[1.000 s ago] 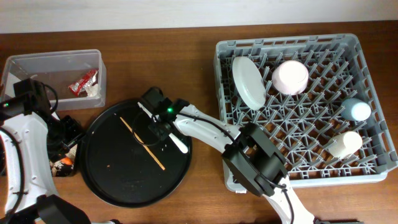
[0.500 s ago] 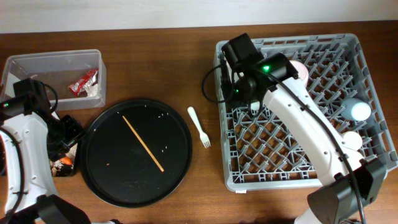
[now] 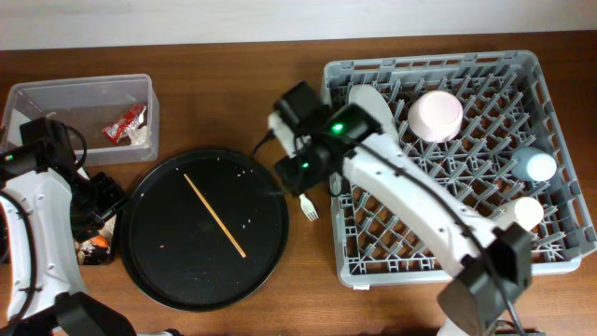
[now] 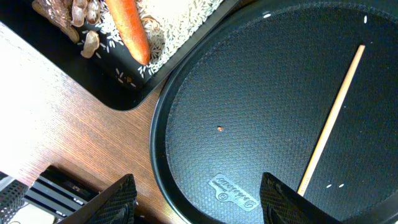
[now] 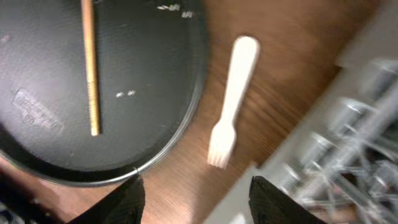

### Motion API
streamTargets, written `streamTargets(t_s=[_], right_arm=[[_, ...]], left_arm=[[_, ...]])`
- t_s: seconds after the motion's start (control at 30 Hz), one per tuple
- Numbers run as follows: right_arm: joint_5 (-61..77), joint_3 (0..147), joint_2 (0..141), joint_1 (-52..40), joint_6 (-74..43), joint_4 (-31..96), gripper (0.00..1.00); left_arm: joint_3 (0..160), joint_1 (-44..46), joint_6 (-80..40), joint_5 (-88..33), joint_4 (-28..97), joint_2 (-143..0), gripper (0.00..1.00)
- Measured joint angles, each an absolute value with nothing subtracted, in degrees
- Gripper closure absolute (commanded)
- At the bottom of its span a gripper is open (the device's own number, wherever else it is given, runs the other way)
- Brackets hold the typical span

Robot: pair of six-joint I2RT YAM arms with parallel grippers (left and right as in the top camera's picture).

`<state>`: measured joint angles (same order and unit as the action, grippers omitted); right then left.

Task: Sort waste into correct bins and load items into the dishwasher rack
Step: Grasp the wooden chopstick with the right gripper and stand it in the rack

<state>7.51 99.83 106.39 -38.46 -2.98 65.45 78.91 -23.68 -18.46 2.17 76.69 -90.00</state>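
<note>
Wooden table (image 3: pixel 233 93): fork (image 5: pixel 231 99) lies between round tray (image 3: pixel 177 271) and rack (image 3: pixel 431 62).

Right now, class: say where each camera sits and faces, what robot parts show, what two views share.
Overhead: above the table, looking down on dishwasher rack, round tray; left arm and right arm show.
Left wrist: on left arm, looking down at tray rim, carrot; left pincer tips show.
Right wrist: on right arm, looking down at fork; right pincer tips show.
Shared: both wrist views show the chopstick.
</note>
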Motion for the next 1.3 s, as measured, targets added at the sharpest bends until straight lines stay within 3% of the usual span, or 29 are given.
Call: streamTargets(t_s=[0.27, 0.37, 0.47, 0.57, 0.73, 0.87, 1.0, 1.2, 1.3], right_arm=[[10.5, 99.7, 121.1, -54.9, -1.7, 44.3, 0.37], [7.6, 99.5, 126.3, -57.3, -3.3, 41.3, 0.48], [4.8, 99.5, 129.9, -57.7, -5.5, 40.5, 0.52], [3.5, 99.5, 130.5, -57.7, -5.9, 40.1, 0.72], [2.5, 99.5, 130.6, -57.7, -6.6, 40.5, 0.94], [2.4, 99.8, 130.6, -57.7, -8.5, 41.8, 0.96], [-2.1, 102.1, 130.1, -55.3, -11.4, 51.7, 0.96], [-7.1, 105.8, 108.6, -38.6, -16.1, 66.6, 0.96], [-7.5, 106.4, 104.4, -32.2, -18.0, 75.6, 0.96]], left_arm=[[78.9, -23.7, -18.5, 2.2, 76.7, -90.0, 0.37], [78.9, -23.7, -18.5, 2.2, 76.7, -90.0, 0.36], [78.9, -23.7, -18.5, 2.2, 76.7, -90.0, 0.36], [78.9, -23.7, -18.5, 2.2, 76.5, -90.0, 0.36], [78.9, -23.7, -18.5, 2.2, 76.5, -90.0, 0.36], [78.9, -23.7, -18.5, 2.2, 76.5, -90.0, 0.36], [78.9, -23.7, -18.5, 2.2, 76.5, -90.0, 0.36], [78.8, -23.7, -18.5, 2.2, 76.2, -90.0, 0.36], [78.8, -23.7, -18.5, 2.2, 76.1, -90.0, 0.36]])
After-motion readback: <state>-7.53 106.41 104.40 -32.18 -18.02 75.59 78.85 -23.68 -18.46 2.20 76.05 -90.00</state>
